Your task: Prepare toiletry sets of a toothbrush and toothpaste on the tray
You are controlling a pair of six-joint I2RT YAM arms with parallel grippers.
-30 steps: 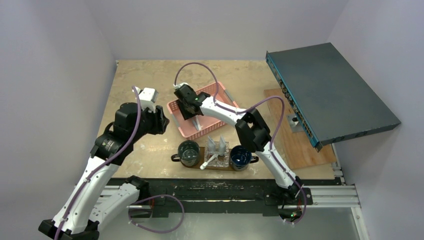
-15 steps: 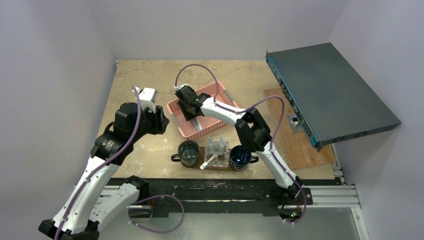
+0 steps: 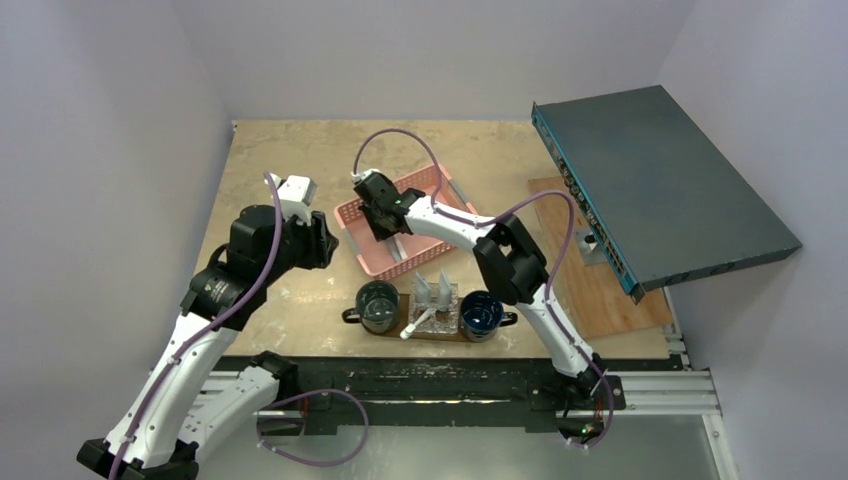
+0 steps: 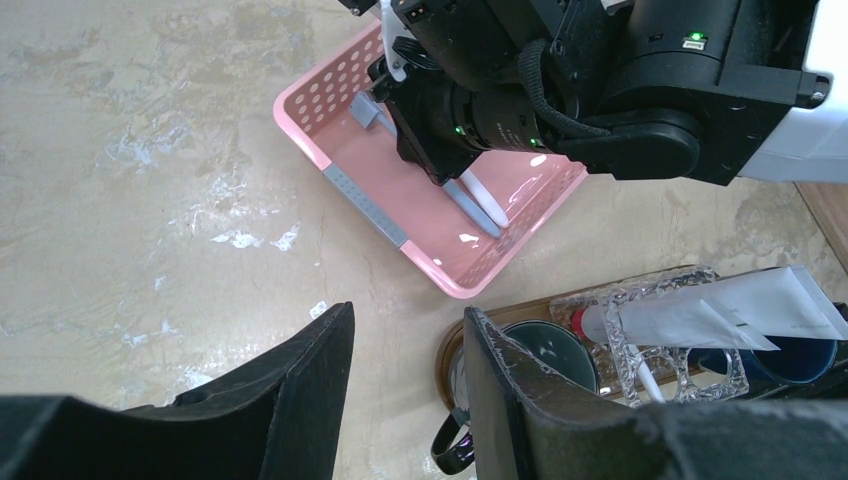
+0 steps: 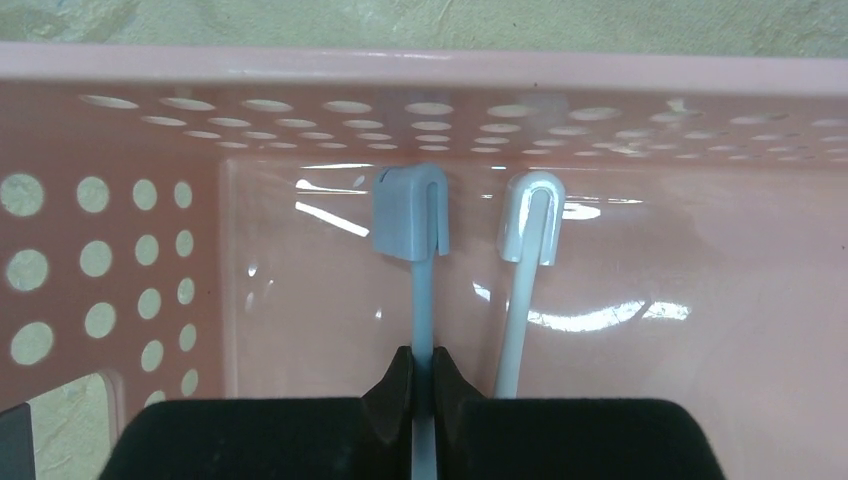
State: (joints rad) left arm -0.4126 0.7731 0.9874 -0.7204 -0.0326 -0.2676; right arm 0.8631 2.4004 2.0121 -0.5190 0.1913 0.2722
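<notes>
In the right wrist view my right gripper is shut on the thin handle of a grey-blue toothbrush that lies on the floor of the pink basket. A white toothbrush lies just right of it, untouched. From above, the right gripper sits low inside the basket. The dark brown tray near the front edge carries two toothpaste tubes and a white toothbrush on a glass holder. My left gripper hangs open and empty over bare table, left of the tray.
Two dark mugs stand on the tray's ends. A large dark teal box rests tilted at the right over a paler wooden board. A grey strip lies along the basket's left wall.
The right gripper's jaws have shut onto the grey-blue toothbrush handle, and it has shifted slightly inside the basket. The left arm has not moved.
</notes>
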